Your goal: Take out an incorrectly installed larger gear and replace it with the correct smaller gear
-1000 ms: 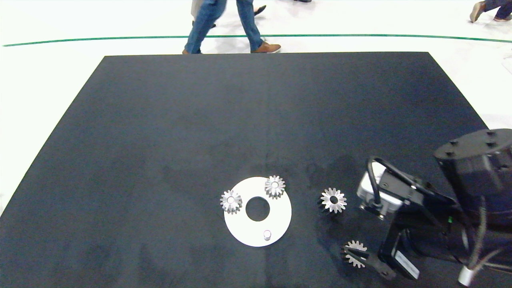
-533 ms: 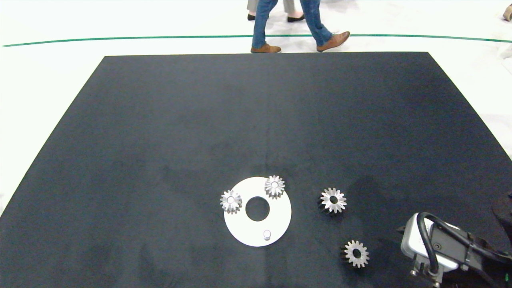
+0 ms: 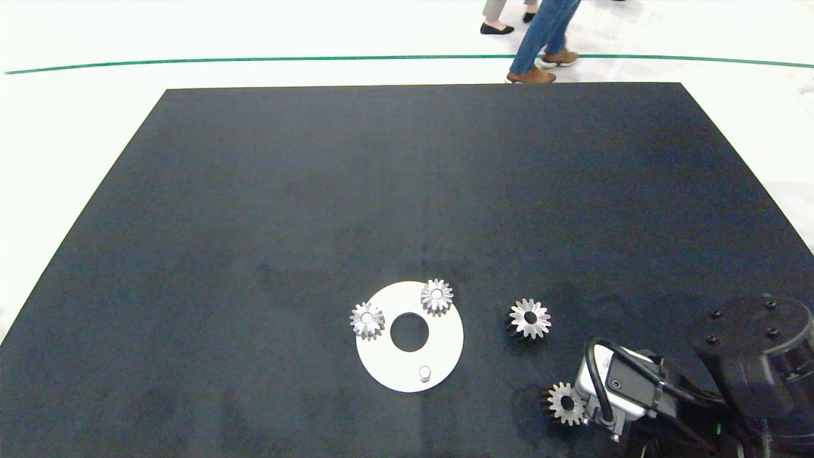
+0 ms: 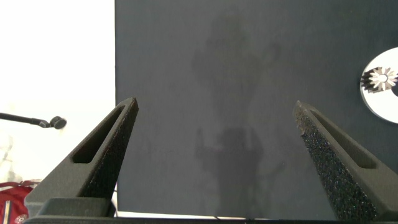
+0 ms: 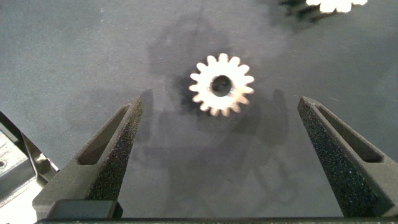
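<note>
Right gripper (image 5: 221,155) spread wide, holding nothing, above the smaller gear (image 5: 221,84), which lies flat on the black table (image 5: 93,50) beyond the gap between the two fingers. In the head view the same gear (image 3: 565,403) sits at the near right of the table, just beside the right wrist's white camera housing (image 3: 613,385).

Left gripper (image 4: 214,143) also spread wide and empty, parked over bare cloth near the table's edge; out of the head view.

Larger gear (image 3: 529,318) lies loose on the cloth, well apart from the white disc (image 3: 381,366) to its left and near the smaller gear. So removal looks done. The disc carries two fluted silver gears (image 3: 367,320), one at its left rim and one at its far-right rim, and one bare peg (image 3: 424,373) on its near side, likely the seat for the replacement. Left to do, as judged: grasp the smaller gear, carry it to the bare peg, drop its wide bore over it.

Surface: matte black cloth, faint mottling, grippers' shadows on it. Beyond the far edge a pale floor with a green line (image 3: 254,60); a person's legs (image 3: 544,38) in jeans and brown shoes by the far right corner, another shoe (image 3: 496,28) behind.
</note>
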You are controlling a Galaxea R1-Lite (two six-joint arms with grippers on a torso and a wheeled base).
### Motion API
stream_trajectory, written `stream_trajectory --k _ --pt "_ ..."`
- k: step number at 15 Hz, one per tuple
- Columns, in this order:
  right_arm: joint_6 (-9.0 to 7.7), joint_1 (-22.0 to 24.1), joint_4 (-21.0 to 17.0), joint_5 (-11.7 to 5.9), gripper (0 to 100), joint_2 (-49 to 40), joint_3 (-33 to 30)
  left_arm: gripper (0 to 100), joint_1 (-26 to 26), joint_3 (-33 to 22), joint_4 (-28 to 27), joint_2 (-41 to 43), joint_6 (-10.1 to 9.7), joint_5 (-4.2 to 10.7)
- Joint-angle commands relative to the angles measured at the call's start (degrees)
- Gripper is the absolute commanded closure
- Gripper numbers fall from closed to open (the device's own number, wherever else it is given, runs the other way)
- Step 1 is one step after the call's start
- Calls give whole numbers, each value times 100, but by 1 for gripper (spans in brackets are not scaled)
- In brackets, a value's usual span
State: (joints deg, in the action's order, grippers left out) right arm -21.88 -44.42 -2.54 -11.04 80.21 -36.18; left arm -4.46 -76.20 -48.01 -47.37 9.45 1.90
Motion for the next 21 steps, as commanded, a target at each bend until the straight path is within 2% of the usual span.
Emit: stream_trajectory --k 1,6,9,11,19,21 --pt "-9 -5 95 -3 0 249 -3 0 -2 0 -25 -9 4 3" --pt "17 48 122 -3 3 372 6 0 -2 0 -25 -9 4 3" --pt "26 109 183 15 9 434 -3 0 -2 0 -25 -9 4 3" --pt "26 171 377 6 14 504 15 0 -2 0 -33 -9 4 3" --pt "35 267 421 23 30 530 59 0 -2 0 -25 -9 4 -6" --pt "123 294 570 32 33 566 103 0 -2 0 -25 -9 4 3"
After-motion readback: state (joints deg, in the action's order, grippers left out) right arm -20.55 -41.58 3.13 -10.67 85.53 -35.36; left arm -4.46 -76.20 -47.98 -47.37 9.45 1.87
